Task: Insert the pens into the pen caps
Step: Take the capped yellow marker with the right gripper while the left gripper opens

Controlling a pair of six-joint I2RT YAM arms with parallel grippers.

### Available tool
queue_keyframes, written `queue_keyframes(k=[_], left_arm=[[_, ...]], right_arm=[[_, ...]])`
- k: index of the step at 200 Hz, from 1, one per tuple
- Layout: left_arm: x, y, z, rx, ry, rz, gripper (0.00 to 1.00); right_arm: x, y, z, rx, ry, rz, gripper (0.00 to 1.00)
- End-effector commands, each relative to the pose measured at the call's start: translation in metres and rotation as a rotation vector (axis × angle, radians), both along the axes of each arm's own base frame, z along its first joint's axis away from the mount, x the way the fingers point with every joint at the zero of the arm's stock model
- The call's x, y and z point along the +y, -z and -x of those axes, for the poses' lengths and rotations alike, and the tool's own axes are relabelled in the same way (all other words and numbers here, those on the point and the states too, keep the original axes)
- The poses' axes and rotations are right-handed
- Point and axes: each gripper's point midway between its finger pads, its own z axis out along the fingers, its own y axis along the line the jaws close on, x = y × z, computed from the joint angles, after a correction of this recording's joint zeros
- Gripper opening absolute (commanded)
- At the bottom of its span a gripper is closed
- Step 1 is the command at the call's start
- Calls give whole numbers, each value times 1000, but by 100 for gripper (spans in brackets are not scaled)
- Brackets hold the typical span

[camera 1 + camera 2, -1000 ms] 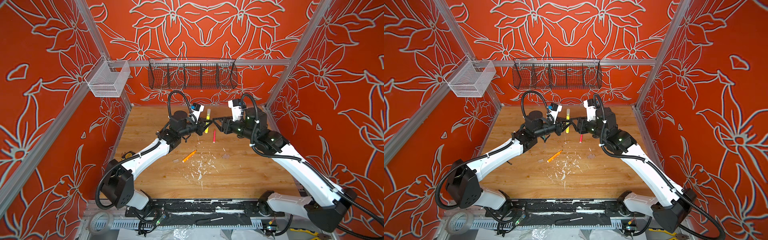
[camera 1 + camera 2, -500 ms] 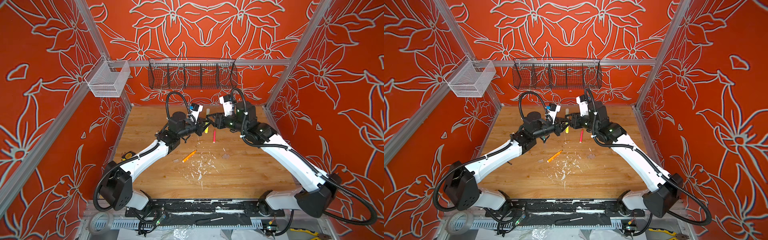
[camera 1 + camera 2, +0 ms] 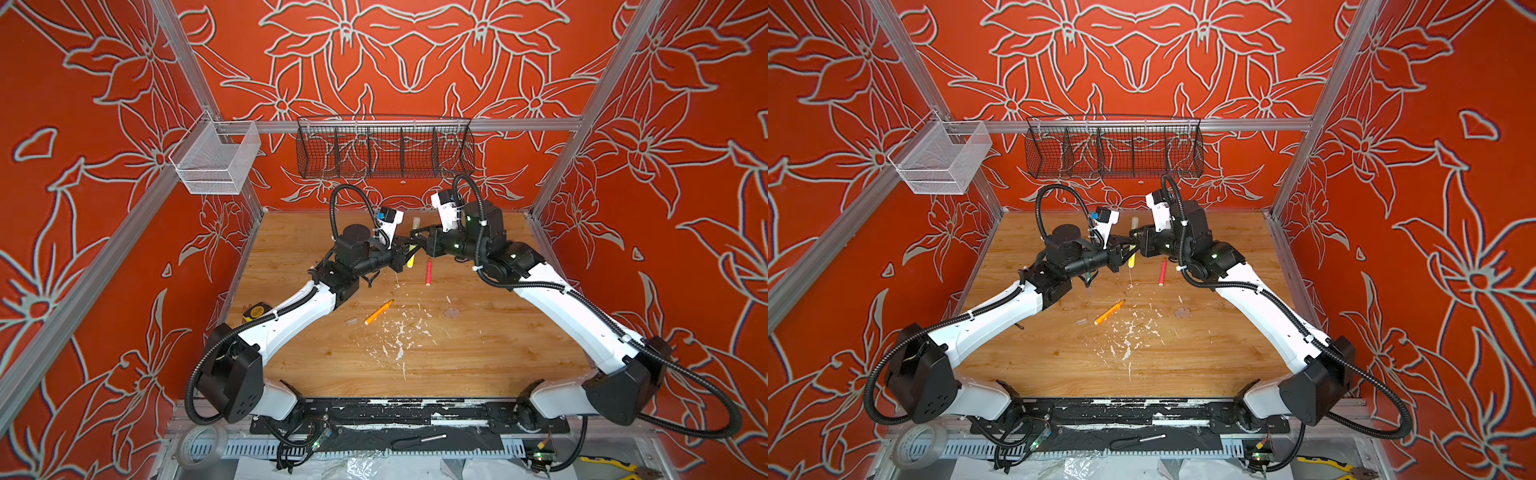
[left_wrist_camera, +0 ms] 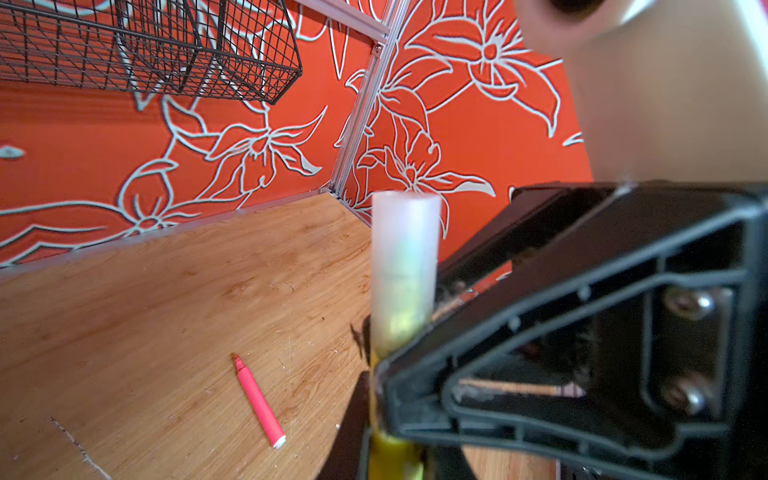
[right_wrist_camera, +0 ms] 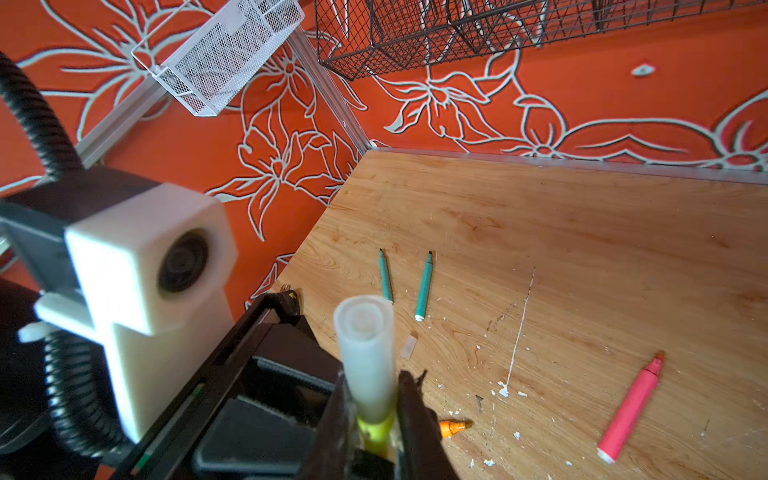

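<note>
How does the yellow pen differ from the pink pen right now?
The yellow pen is gripped roughly upright above the table; the pink pen lies flat on it. The yellow pen wears a clear cap; the pink pen's tip is bare. Both are short, slim markers.

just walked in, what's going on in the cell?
Both arms meet near the back of the table on one yellow pen. The left gripper is shut on it and holds it roughly upright, with a clear cap already over its tip. The right gripper is shut on the same pen, about where the cap ends. A pink pen, an orange pen and two green pens lie uncapped. A loose cap lies by the orange pen.
</note>
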Motion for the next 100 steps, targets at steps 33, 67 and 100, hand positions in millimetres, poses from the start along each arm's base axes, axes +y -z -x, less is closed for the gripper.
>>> queue_keyframes(k=[33,67,100], left_arm=[[8,-16,20,-36,13,17,58],[33,-5,31,-51,-80,-25,76],[66,9,10,-30,-304,-130,80]], right_arm=[[-22,-41,-10,-102,106,5,0],[-73,-22,-39,-39,237,101,0],[-133,61,-59,207,339,348,0]])
